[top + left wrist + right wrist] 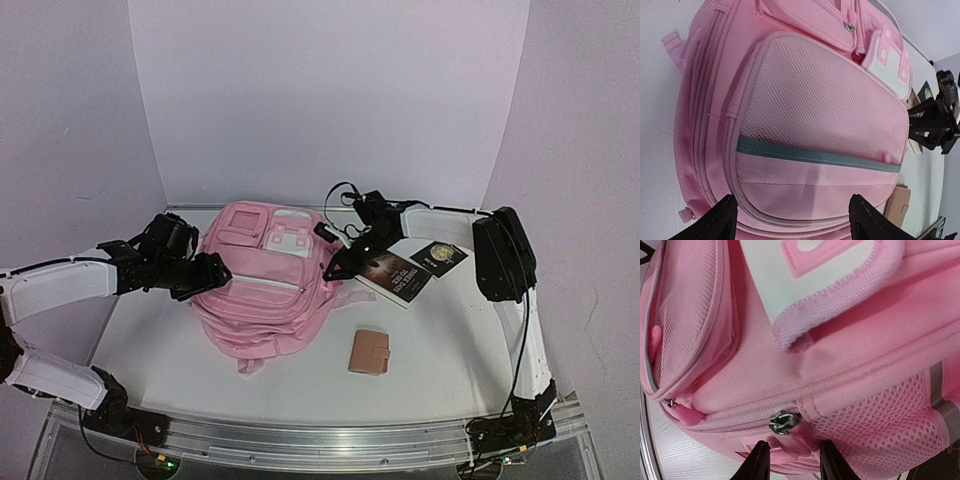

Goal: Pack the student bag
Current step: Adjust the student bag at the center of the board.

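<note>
Pink soft fabric student backpack [262, 290] lies flat, front pockets up, at the middle of the white table [440, 350], slightly toward its left edge. We see the left gripper [792, 221] at the bag's left side, jaws spread wide over the mesh front pocket, nothing between them. The right gripper [790, 465] sits at the bag's right side, fingers either side of a pink zip pull [792, 437] under a metal slider [784, 421]; we cannot tell if it is pinched or loose. A dark-covered book [395, 275] lies just beside the bag's right side, a small black booklet [438, 256] against it toward the back right corner. A tan snap wallet [370, 351] lies nearer the front edge.
</note>
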